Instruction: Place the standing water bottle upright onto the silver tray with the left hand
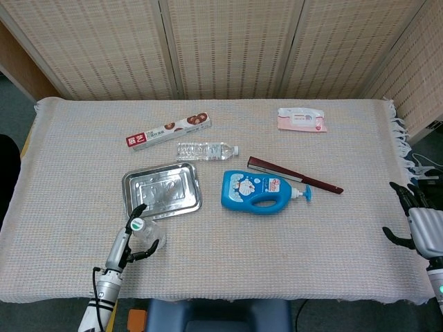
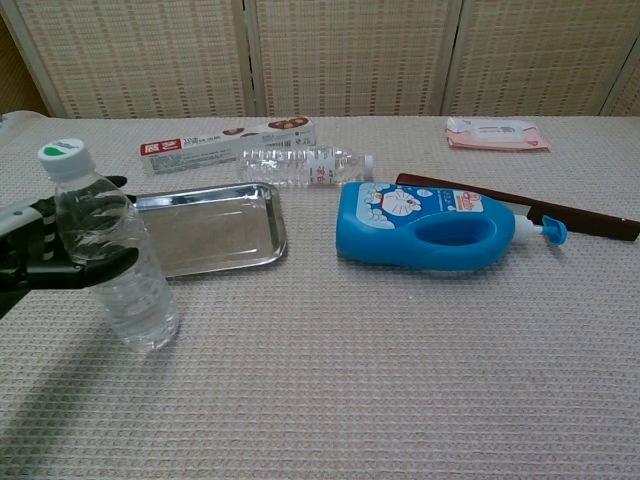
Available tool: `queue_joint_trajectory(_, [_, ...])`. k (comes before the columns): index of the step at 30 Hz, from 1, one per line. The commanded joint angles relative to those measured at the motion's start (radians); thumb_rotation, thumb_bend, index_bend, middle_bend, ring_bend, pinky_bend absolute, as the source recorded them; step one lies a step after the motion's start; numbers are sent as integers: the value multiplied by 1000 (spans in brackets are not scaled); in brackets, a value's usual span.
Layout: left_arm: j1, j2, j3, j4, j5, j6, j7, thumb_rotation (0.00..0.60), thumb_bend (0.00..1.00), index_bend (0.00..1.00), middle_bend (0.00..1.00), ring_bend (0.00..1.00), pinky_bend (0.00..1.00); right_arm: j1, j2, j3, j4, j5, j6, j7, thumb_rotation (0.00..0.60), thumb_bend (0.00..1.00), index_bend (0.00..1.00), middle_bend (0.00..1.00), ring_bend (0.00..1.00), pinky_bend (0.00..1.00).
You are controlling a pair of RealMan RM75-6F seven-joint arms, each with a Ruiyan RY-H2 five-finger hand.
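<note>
Head view, left hand: my left hand (image 1: 128, 242) sits at the lower left of the frame, fingers wrapping round the standing water bottle (image 1: 144, 234), which looks gripped here
Head view, bottle: upright on the cloth, white cap with a green mark facing the camera, just below the lower edge of the silver tray (image 1: 127, 200)
Head view, right hand: my right hand (image 1: 417, 220) is parked at the far right edge, fingers spread, holding nothing, well apart from everything
Head view, clutter: a second bottle lying flat (image 1: 205, 150) above the tray, a blue detergent jug (image 1: 259, 191) to the tray's right

Chest view, left hand: dark fingers (image 2: 100, 262) curl across the bottle's near side from the left edge of the frame; the hand reads as clamped on the bottle
Chest view, bottle: the bottle stands at the left, long axis vertical with a slight lean, base on the cloth
Chest view, tray: the tray's rim (image 2: 281, 222) lies just behind and to the right of the bottle, near but not touching as far as I can tell

Key relation: tray is up and right of the held bottle, so I judge a short lift and carry that way, keeping the bottle's axis vertical; the left hand is far nearer than the right
</note>
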Motion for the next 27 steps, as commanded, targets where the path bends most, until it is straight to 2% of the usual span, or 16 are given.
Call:
queue_joint_trajectory(1, [19,-29,0,18,22,47,-3,600,368,227,254,114,150,0,0,0,-1,0,1,-1,600,189,39,110,0,180])
queue_joint_trajectory(3, [25,-38,-8,24,31,69,-9,600,374,350,395,216,169,0,-1,0,-1,1,1,-3,600,190,39,110,0,180])
queue_joint_trajectory(5, [27,-38,-11,28,38,80,-2,600,378,415,478,289,202,1,-2,0,-1,3,-2,-6,600,189,39,111,0,180])
queue_joint_trajectory(8, [26,-27,-16,26,42,87,23,600,378,470,544,345,246,3,-3,-1,-1,5,-6,-10,600,190,39,110,0,180])
queue_joint_trajectory(13, [19,9,-33,15,53,101,88,600,379,499,578,381,304,8,-1,-5,-3,5,-19,-12,600,190,39,110,0,180])
queue_joint_trajectory(17, [-1,76,-54,5,53,91,190,600,379,506,588,394,340,10,1,-8,-5,6,-27,-18,600,190,39,110,0,180])
queue_joint_trajectory(23, [-46,208,-116,10,-6,90,505,600,379,517,612,419,404,14,0,-8,-7,12,-34,-26,600,190,39,110,0,180])
queue_joint_trajectory(27, [-65,241,-130,38,-12,114,646,600,379,526,652,458,434,15,-3,-9,-7,12,-35,-34,600,190,39,110,0,180])
